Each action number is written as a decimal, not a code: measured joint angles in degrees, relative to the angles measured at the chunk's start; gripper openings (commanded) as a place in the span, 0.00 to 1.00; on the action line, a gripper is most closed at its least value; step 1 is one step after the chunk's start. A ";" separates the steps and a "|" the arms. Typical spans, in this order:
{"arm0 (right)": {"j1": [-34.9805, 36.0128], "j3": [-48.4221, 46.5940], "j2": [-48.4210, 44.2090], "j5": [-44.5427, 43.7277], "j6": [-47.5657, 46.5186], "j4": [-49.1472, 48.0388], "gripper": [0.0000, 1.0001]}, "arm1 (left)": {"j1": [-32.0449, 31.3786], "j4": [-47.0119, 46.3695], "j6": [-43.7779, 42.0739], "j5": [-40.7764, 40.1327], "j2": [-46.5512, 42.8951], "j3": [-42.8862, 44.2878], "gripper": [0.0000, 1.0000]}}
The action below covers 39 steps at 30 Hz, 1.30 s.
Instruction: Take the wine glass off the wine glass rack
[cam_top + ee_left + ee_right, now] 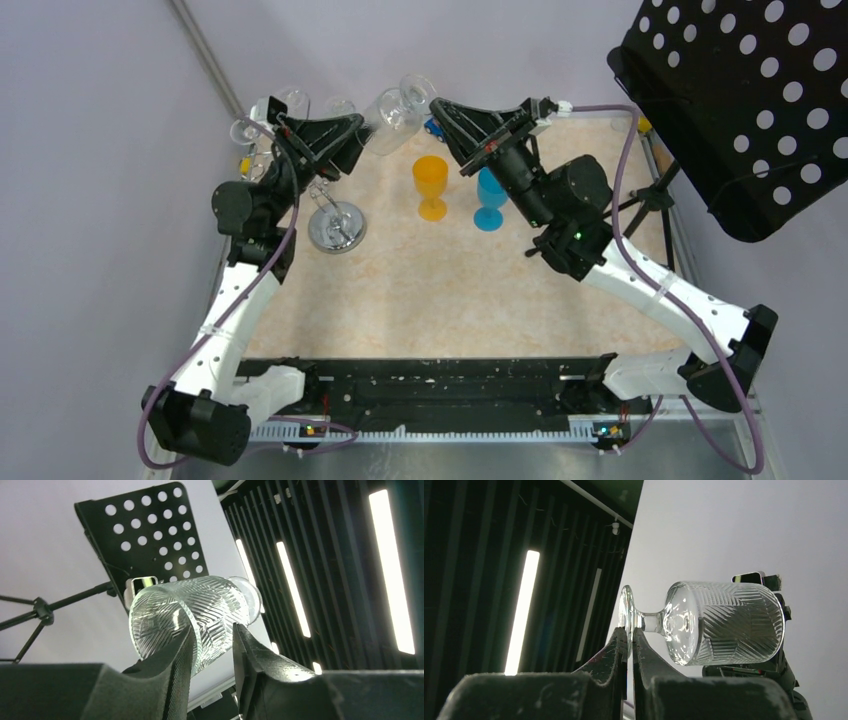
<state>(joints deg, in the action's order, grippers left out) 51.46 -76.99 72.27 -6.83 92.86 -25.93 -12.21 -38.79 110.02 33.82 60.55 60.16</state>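
At the far left of the desk (pixel 450 290) you had the wine glass rack (pixel 337 228), its round mirrored base flat on the pale surface. Other clear glasses (pixel 290 100) were clustered at its top.

Your left arm (pixel 250 205) reached up just beside the rack's post. Its jaws pointed right and were closing on the wall of the bowl of the wine glass (pixel 393 112). In the left wrist view the ribbed bowl's wall was in the space between the two fingers (pixel 170 670), with one finger on each side near the rim.

The wine glass lay on its side in the air over the far edge of the desk. It was to the right of the rack's top, slung between your two arms with the bowl to the left and the foot to the right.

Your right arm (pixel 570 215) came in from the right, and its jaws were pinched shut on the thin disc of the foot (pixel 626 612). The stem and bowl stuck out sideways from that grip.

Nearer than the held glass, an orange glass (pixel 431 180) and a blue glass (pixel 490 195) stood upright side by side on the desk, close together but apart.

At the far right, a black perforated music stand (pixel 740 110) overhung the desk's corner.
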 measured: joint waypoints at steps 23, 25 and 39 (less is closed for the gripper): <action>-0.13 9.05 -2.93 -7.52 -0.96 -1.44 0.57 | -0.11 -2.60 -5.92 0.15 0.33 5.18 0.00; -0.15 10.49 -3.96 -9.33 -3.23 1.01 0.60 | -0.22 2.27 -10.67 0.70 0.09 7.13 0.00; -0.22 10.97 -12.15 -25.03 -31.34 32.65 0.60 | -6.64 54.42 -52.74 -3.58 0.61 25.81 0.00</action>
<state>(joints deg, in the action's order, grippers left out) 51.24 -66.02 60.12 -31.86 61.52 6.72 -18.85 15.64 57.28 30.24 61.17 85.97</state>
